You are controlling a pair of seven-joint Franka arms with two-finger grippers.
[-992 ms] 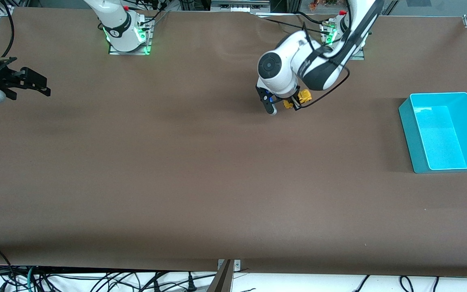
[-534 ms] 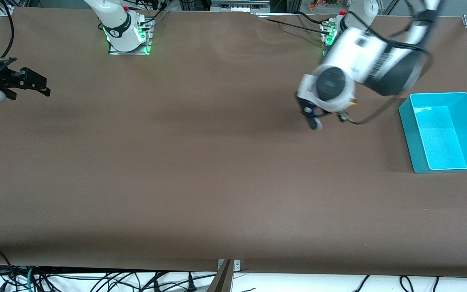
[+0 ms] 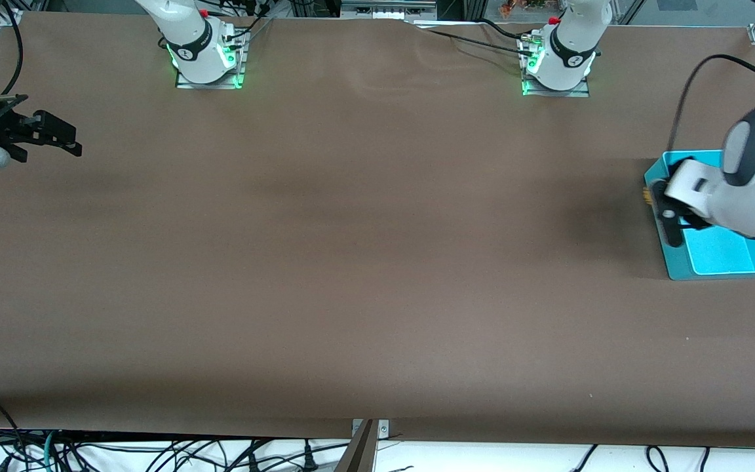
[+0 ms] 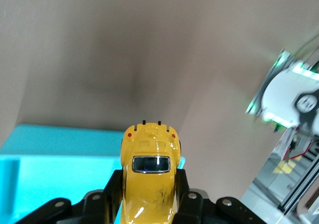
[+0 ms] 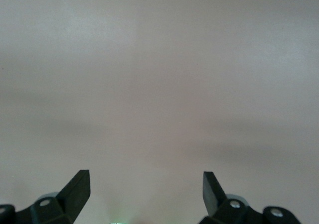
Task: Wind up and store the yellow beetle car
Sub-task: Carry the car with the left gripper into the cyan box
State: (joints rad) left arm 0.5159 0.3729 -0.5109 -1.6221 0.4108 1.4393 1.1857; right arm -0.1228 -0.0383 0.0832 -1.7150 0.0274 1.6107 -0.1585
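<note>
The yellow beetle car (image 4: 149, 157) sits clamped between my left gripper's black fingers (image 4: 112, 189), its rear window facing the wrist camera. In the front view only a yellow sliver of the car (image 3: 647, 195) shows beside the left gripper (image 3: 660, 204), which hangs over the rim of the teal bin (image 3: 676, 265) on the side toward the table's middle. The bin's wall also shows under the car in the left wrist view (image 4: 50, 149). My right gripper (image 3: 56, 134) waits open and empty over the right arm's end of the table, fingers wide apart in its wrist view (image 5: 146, 184).
The teal bin stands at the left arm's end of the brown table (image 3: 351, 262), and what shows of its floor is bare. Both arm bases (image 3: 207, 59) (image 3: 558, 62) stand along the table's edge farthest from the front camera. Cables hang below the nearest edge.
My left arm has swung the car from the table's middle, near its own base, over to the teal bin's rim. The right arm has not moved.
</note>
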